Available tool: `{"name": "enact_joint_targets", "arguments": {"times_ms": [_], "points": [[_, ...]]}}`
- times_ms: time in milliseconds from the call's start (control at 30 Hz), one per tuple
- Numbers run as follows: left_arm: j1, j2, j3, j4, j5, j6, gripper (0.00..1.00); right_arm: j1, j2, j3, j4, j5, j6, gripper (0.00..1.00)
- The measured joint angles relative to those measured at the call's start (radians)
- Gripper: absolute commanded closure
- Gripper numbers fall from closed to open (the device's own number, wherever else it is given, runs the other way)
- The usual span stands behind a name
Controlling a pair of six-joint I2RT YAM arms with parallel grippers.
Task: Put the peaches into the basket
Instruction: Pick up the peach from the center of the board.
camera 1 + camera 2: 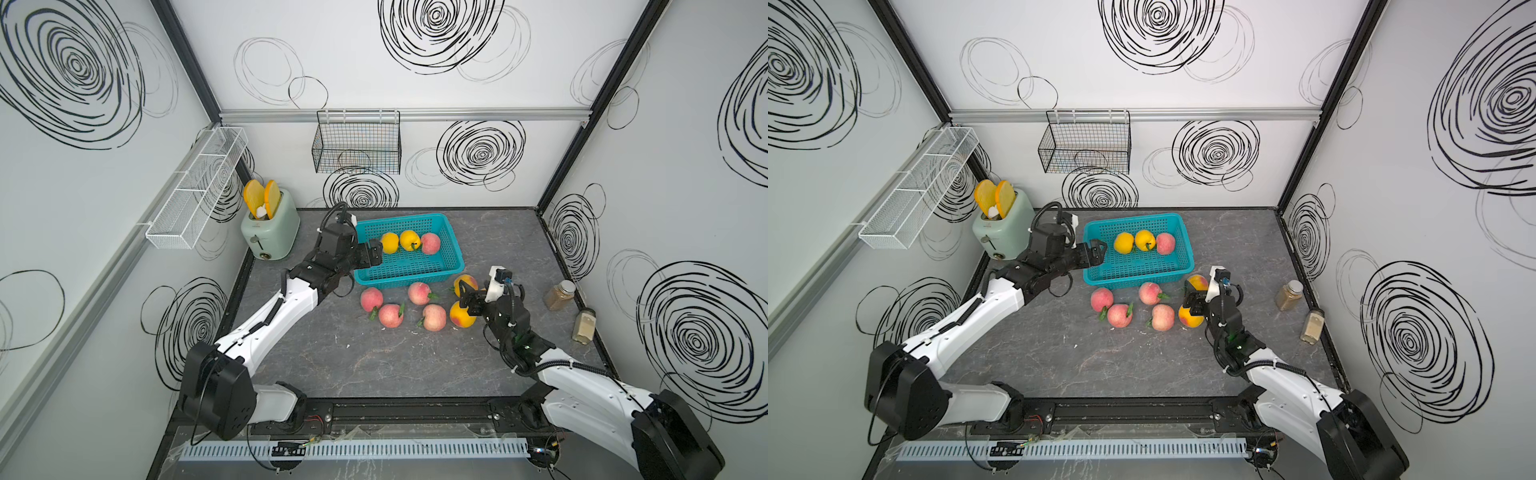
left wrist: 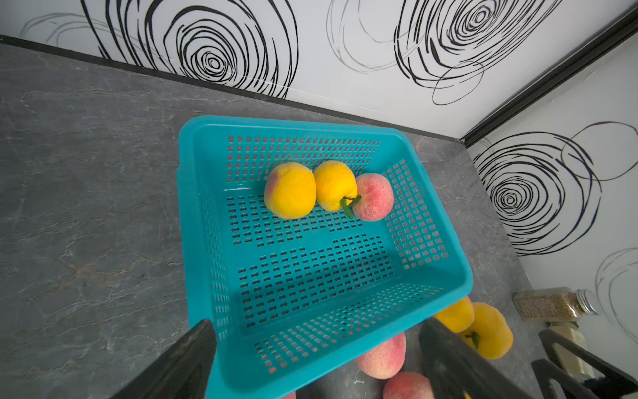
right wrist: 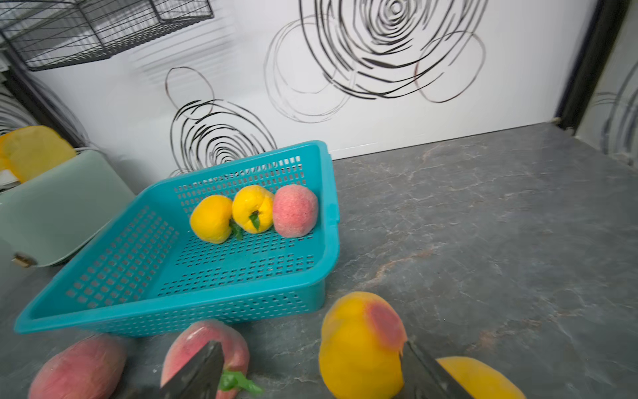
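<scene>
The teal basket (image 1: 411, 280) (image 1: 1138, 282) (image 2: 445, 262) (image 3: 172, 314) stands at the back middle of the table. Two yellow peaches (image 1: 390, 242) (image 1: 409, 240) and a pink one (image 1: 430, 243) lie against its far wall. Several pink peaches (image 1: 391, 316) (image 1: 1163, 317) and two yellow ones (image 1: 465, 284) (image 1: 462, 314) lie on the table in front of it. My left gripper (image 1: 372, 253) (image 2: 319, 359) hovers open and empty over the basket's left end. My right gripper (image 1: 469, 300) (image 3: 312, 366) is open and low, with a blushed yellow peach (image 3: 359, 345) between its fingers, close to one.
A mint toaster (image 1: 270, 235) holding orange toast slices stands at the back left. Two spice jars (image 1: 561, 295) (image 1: 584, 326) stand by the right wall. A black wire basket (image 1: 357, 143) hangs on the back wall and a white mesh rack (image 1: 195, 191) on the left wall.
</scene>
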Motion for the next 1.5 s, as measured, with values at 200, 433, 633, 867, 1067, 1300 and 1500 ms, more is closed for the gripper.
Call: {"name": "enact_joint_targets", "arguments": {"times_ms": [200,433,633,867,1067,1300,1500], "points": [[0.054,-0.101,-0.034,-0.063,0.016,0.027,0.03,0.043,0.079,0.144,-0.164,-0.161,-0.017,0.17],[0.151,-0.200,-0.092,-0.110,0.075,0.073,0.03,0.143,0.192,0.257,-0.374,-0.268,-0.022,0.17],[0.238,-0.216,-0.139,-0.134,0.145,0.114,0.03,0.217,0.316,0.353,-0.515,-0.263,-0.022,0.18],[0.267,-0.231,-0.192,-0.135,0.197,0.151,0.03,0.300,0.363,0.415,-0.639,-0.180,0.003,0.18],[0.285,-0.262,-0.210,-0.137,0.225,0.170,0.03,0.311,0.363,0.426,-0.700,-0.110,0.046,0.18],[0.298,-0.275,-0.224,-0.135,0.267,0.180,0.02,0.311,0.401,0.458,-0.759,-0.047,0.069,0.18],[0.299,-0.274,-0.232,-0.135,0.294,0.181,0.02,0.312,0.459,0.472,-0.782,-0.042,0.069,0.18]]}}
